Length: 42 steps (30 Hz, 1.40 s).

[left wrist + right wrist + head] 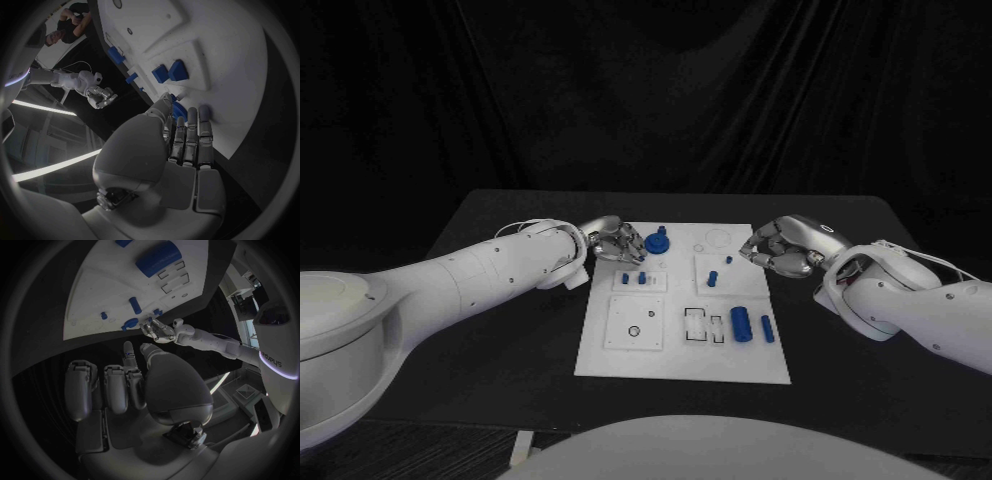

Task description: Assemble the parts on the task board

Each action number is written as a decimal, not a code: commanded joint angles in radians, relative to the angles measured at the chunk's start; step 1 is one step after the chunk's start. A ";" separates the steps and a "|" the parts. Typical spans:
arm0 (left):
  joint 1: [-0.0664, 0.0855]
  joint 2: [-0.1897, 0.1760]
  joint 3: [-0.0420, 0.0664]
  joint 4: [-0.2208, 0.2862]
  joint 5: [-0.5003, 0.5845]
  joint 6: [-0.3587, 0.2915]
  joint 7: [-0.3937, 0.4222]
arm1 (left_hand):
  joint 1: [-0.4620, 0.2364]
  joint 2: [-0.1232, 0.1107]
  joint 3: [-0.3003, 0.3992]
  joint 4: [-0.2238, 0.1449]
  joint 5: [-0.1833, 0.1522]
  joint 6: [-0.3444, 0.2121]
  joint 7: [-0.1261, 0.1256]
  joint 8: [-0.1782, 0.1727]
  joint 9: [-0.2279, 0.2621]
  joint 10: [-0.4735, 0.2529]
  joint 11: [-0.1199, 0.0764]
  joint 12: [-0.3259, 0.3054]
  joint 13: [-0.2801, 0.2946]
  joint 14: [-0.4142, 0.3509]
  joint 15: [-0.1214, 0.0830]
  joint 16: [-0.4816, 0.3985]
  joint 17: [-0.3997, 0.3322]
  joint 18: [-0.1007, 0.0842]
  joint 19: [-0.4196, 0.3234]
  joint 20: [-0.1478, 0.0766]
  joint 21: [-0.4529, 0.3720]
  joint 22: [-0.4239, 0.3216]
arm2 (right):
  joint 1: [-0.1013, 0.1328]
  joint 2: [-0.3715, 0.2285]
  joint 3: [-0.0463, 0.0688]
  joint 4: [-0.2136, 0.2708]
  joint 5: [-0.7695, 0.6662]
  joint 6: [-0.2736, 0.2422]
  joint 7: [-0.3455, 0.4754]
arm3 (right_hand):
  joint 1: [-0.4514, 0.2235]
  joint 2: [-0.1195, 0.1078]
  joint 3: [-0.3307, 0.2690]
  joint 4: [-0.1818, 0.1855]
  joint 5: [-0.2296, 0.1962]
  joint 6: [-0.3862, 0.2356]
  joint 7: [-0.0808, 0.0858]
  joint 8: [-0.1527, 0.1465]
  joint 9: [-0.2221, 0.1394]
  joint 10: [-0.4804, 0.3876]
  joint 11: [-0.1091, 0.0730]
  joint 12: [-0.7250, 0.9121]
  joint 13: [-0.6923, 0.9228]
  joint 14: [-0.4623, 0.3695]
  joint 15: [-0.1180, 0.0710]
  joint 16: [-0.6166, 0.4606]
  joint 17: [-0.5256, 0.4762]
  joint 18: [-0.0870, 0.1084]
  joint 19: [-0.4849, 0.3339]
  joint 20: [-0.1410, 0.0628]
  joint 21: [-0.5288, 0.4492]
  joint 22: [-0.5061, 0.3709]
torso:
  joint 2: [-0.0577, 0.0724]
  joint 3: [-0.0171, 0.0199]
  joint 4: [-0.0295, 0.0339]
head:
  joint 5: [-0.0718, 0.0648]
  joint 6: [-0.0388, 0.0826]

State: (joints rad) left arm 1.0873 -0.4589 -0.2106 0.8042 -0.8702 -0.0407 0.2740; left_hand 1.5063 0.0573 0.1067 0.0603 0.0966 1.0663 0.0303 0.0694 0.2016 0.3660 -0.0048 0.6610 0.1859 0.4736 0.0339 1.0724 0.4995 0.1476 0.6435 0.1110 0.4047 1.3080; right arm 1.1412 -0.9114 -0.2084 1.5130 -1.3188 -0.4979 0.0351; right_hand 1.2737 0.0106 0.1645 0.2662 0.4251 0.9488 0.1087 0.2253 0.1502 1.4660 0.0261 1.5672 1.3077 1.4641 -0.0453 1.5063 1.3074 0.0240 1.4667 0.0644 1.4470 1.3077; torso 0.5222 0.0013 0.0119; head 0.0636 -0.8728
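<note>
Table: a black top is seen, with the white board laid at its middle.
Board: a white plate with raised square panels and dark outlines; its near part lies bare.
Left hand: it is placed at the board's 10 o'clock corner, over the edge. In the left wrist view the fingers are held straight and pressed side by side, their tips at a blue piece; whether anything is pinched cannot be told.
Round blue part: it is set at the board's 11 o'clock, just beside the left hand's fingertips.
Right hand: it is held at the board's 2 o'clock edge. In the right wrist view the fingers are curled in, close together, and nothing is seen in them.
Blue cylinder: it is laid at the board's 4 o'clock, beside a thinner blue rod.
Small blue pegs: they are stood left of the board's centre.
Blue post: it is stood upright right of the centre.
</note>
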 commanded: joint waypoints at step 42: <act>-0.010 -0.010 -0.001 0.005 0.005 0.026 -0.037 | 0.026 -0.003 0.002 -0.029 0.037 -0.009 0.005 -0.003 -0.002 -0.013 0.002 0.016 0.006 -0.010 -0.004 0.002 0.009 -0.006 -0.014 -0.005 0.007 0.028 | -0.002 0.004 0.001 -0.002 0.032 0.032 -0.024 | 0.012 0.000 0.005 -0.003 -0.005 0.001 0.002 -0.006 0.000 0.105 0.003 0.004 0.263 0.074 0.004 -0.003 0.097 0.011 0.047 0.002 -0.004 0.217 | 0.000 0.0001 0.0003 | 0.004 0.000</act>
State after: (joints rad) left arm 1.0861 -0.4684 -0.2081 0.8075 -0.8600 -0.0361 0.2574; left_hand 1.5256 0.0549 0.1094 0.0356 0.1298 1.0608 0.0321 0.0656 0.1987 0.3591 -0.0051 0.6726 0.1908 0.4700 0.0303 1.0724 0.5066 0.1556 0.6364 0.1036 0.4049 1.3100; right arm 1.1410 -0.9080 -0.2084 1.5115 -1.2868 -0.4748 0.0295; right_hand 1.2737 0.0106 0.1645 0.2661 0.4251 0.9488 0.1087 0.2253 0.1502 1.4660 0.0261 1.5672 1.3074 1.4641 -0.0453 1.5063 1.3074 0.0240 1.4668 0.0645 1.4470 1.3074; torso 0.5218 0.0013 0.0119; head 0.0681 -0.8728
